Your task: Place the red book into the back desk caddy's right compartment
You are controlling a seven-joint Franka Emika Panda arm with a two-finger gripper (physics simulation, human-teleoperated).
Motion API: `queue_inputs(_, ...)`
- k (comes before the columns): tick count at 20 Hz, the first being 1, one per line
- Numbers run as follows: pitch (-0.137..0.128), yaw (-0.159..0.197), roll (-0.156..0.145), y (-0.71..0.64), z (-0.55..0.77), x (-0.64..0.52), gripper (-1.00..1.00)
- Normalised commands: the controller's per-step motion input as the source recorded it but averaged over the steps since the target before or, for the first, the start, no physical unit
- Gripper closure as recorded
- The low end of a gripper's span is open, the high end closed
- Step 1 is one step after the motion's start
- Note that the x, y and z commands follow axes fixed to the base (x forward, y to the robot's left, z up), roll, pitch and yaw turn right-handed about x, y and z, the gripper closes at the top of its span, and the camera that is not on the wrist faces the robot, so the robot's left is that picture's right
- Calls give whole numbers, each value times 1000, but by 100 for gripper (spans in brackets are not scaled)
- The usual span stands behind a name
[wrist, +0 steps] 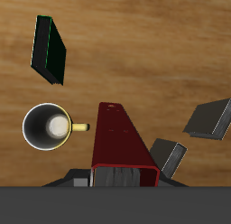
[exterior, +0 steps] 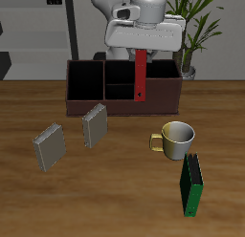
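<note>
Currently the red book is held upright, hanging long-axis-down from the gripper, which is pinched on its top end. Held vertically so it can presumably be dropped edge-first into a narrow bay. It is seen in front of or over the back desk caddy, around the split middle section; depth can't be judged exactly. The right compartment is seen just beside the book, so a small sideways shift is judged necessary before lowering.

In the wrist view the red book runs straight out from the gripper, with mug, green book and two grey books far below on the table.

Surface: wood-grain table, caddy near the back edge, loose items toward the front edge. Room: plant and dark shelving behind the robot.
</note>
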Motion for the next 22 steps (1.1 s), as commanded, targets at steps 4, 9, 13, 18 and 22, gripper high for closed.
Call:
queue_inputs(4, -18, 41, -7, 185, 172, -450, 100)
queue_inputs(9, -43, 25, -16, 147, 364, -551, 100)
queue_inputs(13, -21, 12, 17, 144, 246, -457, 100)
queue_inputs(18, -24, 6, 4, 214, 131, -432, 100)
queue_inputs(22, 12, 2, 15, 95, 70, -289, 100)
